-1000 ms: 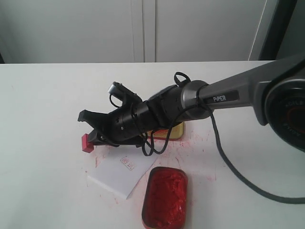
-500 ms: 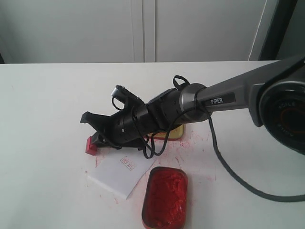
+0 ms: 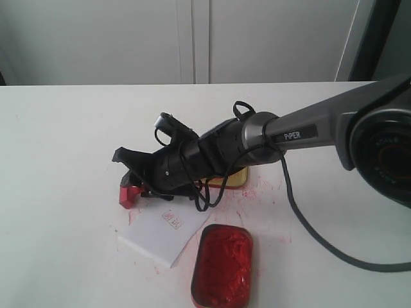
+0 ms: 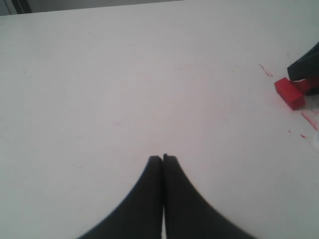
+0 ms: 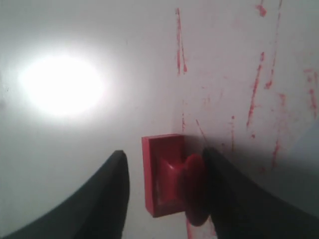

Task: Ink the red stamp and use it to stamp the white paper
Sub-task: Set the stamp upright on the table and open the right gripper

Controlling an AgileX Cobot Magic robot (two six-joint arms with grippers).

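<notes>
Right gripper [image 3: 126,173] sits left of centre in the exterior view, reaching in from the right edge, with its jaws partly open. The red stamp [image 3: 130,196] lies on its side on the white table [image 3: 58,160], just below the fingertips and just beyond the upper-left corner of the white paper [image 3: 160,236], not on the sheet. In the right wrist view the stamp [image 5: 162,179] is between the two fingers [image 5: 107,199]: clear gap between one finger and the square base, the other finger right against the knob, can't tell whether it actually touches. No grip, the stamp rests on the table on its own. The paper carries a small red print [image 3: 172,220] near its middle, with red smears on the table around it. Open red ink tin [image 3: 221,263] is at bottom centre, just right of the paper; gold-lined lid [image 3: 236,176] is partly hidden behind the arm. Left gripper [image 4: 162,158] has its fingers pressed together, nothing between them, over bare table; in its view the stamp [image 4: 290,92] is well off to one side.
</notes>
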